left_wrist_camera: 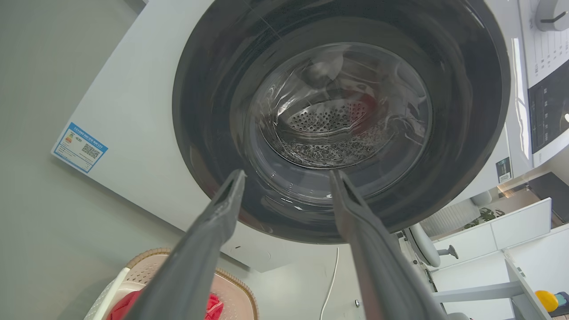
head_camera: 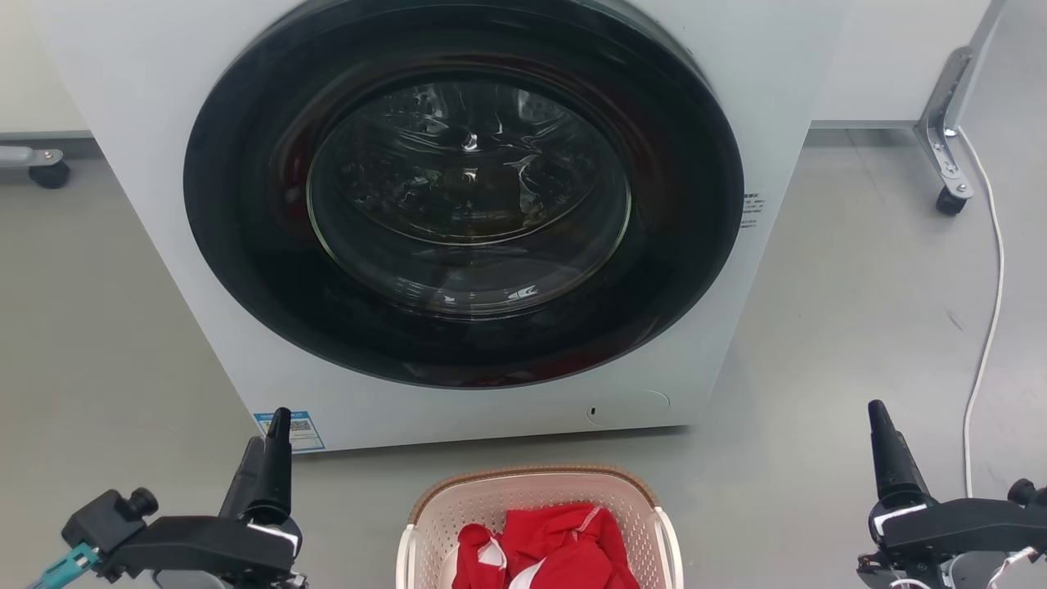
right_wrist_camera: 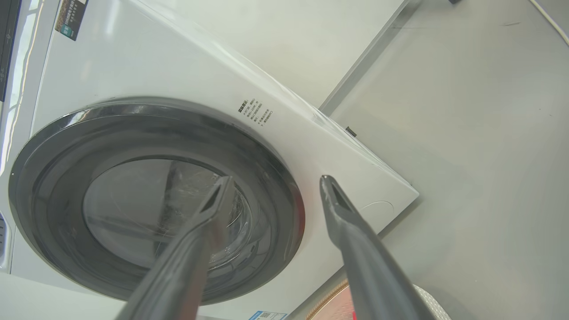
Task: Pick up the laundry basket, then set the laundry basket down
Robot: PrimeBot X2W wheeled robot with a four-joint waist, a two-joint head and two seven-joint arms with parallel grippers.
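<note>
The left gripper (left_wrist_camera: 286,173) is seen with its two dark fingers spread apart and nothing held between them. The closed round door (left_wrist_camera: 338,115) of the washing machine (left_wrist_camera: 133,115) is faced just beyond its fingertips. The right gripper (right_wrist_camera: 276,178) is likewise spread and empty, with the door seen past one finger and the white front panel past the other. In the head view both grippers are shown side-on, fingers pointed up toward the machine. The laundry basket (head_camera: 532,474) is set on the grey floor (head_camera: 851,311) between the two grippers, to the right of the left gripper and to the left of the right gripper. It is well apart from each and touched by neither. It is placed lower in the head view than both sets of fingertips, nearer the robot, and just in front of the machine's base. A crumpled red garment (head_camera: 564,540) with white trim is held inside it. In the left wrist view the basket's brown rim is glimpsed beneath that gripper's fingers, and in the right wrist view a piece of the rim is caught beneath one finger at the bottom edge. A blue label (head_camera: 293,431) on the machine's lower corner is seen just behind the left gripper's tip. A white cable (head_camera: 994,270) is laid along the floor to the right of the right gripper.
</note>
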